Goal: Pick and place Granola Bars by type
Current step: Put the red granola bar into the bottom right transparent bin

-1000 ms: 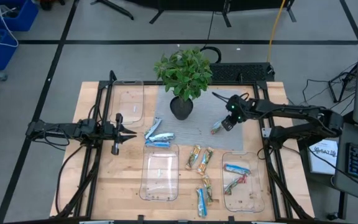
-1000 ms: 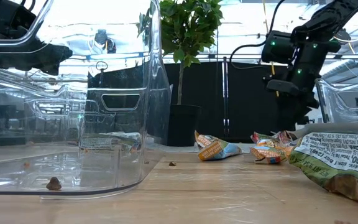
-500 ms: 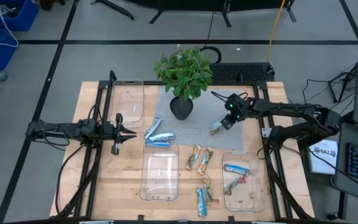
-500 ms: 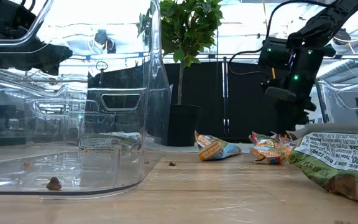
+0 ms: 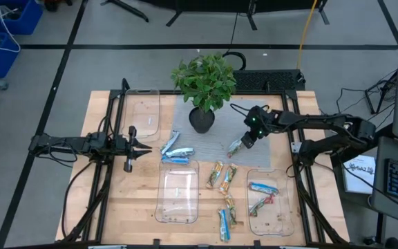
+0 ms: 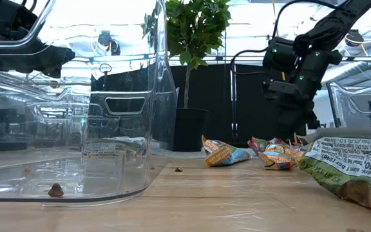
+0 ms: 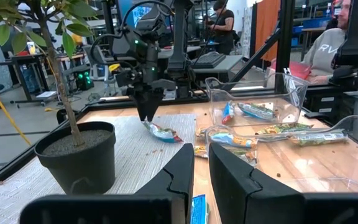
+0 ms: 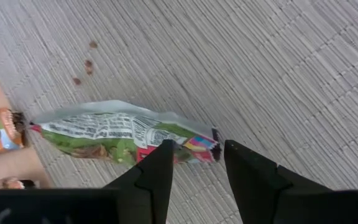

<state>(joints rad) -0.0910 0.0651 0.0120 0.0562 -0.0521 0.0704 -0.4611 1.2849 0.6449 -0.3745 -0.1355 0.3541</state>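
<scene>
Hovering just over the grey woven mat (image 5: 216,121), the right hand (image 5: 247,138) has its fingers parted narrowly, one to each side of the near end of a green-wrapped granola bar (image 8: 120,134) that lies flat on the mat. Whether the fingers touch the wrapper I cannot tell, but nothing is lifted.

Moving outward, I'd judge the sorting barely begun. The clear tray on the right (image 5: 285,200) holds two bars, a blue-white one (image 5: 262,187) and a red-blue one (image 5: 259,205). The middle tray (image 5: 178,211) and the far-left tray (image 5: 142,114) look empty of bars. Loose on the wooden surface (image 5: 109,207) are three blue-white bars (image 5: 174,152) near the potted plant (image 5: 204,86), a pair of orange-yellow bars (image 5: 222,175) between the trays, and two more (image 5: 226,216) nearer the front edge.

The left hand (image 5: 138,146) waits at the left side, its fingers only slightly apart and empty.
</scene>
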